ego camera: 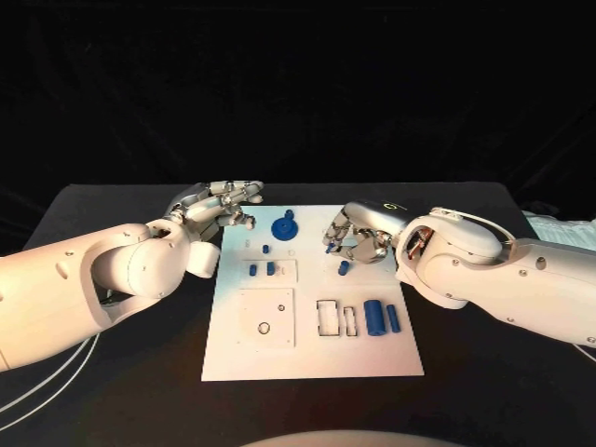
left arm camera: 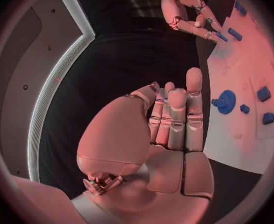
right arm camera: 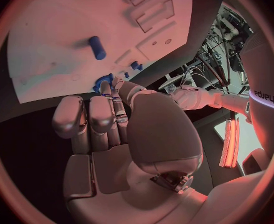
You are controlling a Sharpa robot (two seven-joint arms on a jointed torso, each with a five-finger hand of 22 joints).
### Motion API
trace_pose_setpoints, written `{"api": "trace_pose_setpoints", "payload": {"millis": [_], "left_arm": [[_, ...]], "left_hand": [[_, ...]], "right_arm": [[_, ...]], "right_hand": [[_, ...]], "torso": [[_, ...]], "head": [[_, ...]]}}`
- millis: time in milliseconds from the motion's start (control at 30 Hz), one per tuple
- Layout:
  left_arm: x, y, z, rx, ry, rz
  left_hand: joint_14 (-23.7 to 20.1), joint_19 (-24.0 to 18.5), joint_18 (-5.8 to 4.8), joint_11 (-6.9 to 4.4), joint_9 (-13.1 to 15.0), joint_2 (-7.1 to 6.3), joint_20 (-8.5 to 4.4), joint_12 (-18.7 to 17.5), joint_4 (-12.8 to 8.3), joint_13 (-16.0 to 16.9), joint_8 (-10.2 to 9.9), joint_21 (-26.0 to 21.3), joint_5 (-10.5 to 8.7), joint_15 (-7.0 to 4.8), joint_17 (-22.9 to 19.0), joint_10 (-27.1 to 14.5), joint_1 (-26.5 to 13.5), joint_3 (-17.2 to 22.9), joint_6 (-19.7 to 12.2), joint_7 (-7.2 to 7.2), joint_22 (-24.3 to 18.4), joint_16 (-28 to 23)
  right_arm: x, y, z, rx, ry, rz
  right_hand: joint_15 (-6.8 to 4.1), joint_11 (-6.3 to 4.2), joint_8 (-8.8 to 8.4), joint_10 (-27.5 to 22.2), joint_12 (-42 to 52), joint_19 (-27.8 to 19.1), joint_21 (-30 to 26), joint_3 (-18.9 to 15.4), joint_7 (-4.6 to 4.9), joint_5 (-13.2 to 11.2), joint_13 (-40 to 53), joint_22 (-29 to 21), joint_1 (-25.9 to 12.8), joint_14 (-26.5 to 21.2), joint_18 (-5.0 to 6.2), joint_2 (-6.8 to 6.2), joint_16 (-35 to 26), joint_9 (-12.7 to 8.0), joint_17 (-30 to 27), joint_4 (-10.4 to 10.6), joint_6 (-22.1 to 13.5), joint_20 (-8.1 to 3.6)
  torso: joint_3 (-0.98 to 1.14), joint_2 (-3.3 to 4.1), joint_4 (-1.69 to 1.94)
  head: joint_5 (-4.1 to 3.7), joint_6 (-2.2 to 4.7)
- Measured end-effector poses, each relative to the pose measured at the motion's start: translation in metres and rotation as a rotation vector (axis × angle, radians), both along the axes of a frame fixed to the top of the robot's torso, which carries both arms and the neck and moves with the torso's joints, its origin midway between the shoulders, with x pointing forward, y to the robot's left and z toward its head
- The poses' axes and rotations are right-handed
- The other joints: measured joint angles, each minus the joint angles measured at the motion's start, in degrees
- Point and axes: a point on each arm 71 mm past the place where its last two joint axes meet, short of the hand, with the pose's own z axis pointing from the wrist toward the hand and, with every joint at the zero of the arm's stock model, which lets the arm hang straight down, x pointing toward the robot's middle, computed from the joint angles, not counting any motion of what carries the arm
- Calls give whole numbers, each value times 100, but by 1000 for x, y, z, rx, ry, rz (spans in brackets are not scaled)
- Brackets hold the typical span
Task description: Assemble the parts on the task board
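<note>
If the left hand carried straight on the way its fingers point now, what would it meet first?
Probably nothing on the board. In its wrist view the left hand points along the task board's edge, with the blue gear off to one side. Ahead lies bare black table, then the right hand, though depth is unclear.

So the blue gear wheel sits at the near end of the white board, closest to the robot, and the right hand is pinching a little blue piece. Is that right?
Not quite. The blue gear sits at the far end of the white board, away from the robot, as the head view shows. The rest holds: the right hand does pinch a small blue piece at its fingertips.
</note>
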Motion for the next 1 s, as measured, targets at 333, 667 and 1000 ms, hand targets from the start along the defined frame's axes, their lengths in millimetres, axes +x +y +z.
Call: {"api": "trace_pose_setpoints", "payload": {"millis": [333,667,1000], "left_arm": [[0,-5,0,-4,2,-12],[0,-10,0,-9,2,-24],[0,-11,0,-11,2,-28]], "left_hand": [[-21,0,-2,0,0,0,0,0,0,0,0,-78,0,21,-56,0,0,0,0,0,-34,-33],[-119,-52,-10,20,1,0,9,35,0,-1,29,-165,0,10,-199,-20,0,0,-19,-19,-89,-155],[-133,-52,-13,20,1,0,9,36,0,-1,54,-187,0,10,-240,-20,0,0,-19,-19,-95,-182]], "right_arm": [[-16,43,-1,22,-18,103],[-31,67,-27,8,3,162],[-37,73,-40,-21,21,188]], "right_hand": [[0,21,-21,21,-22,0,0,27,14,28,-13,-1,1,0,0,-1,22,16,-1,-27,-16,0],[0,22,3,21,-31,0,0,34,35,49,-12,-2,1,0,0,-1,22,15,-1,-34,-6,0],[0,23,2,22,-45,0,0,18,40,49,-11,-2,1,0,0,-1,21,8,-2,-49,-4,0]], "torso": [[-5,1,9],[-13,-1,15],[-13,-1,18]], "head": [[358,-119],[607,-232],[659,-295]]}}
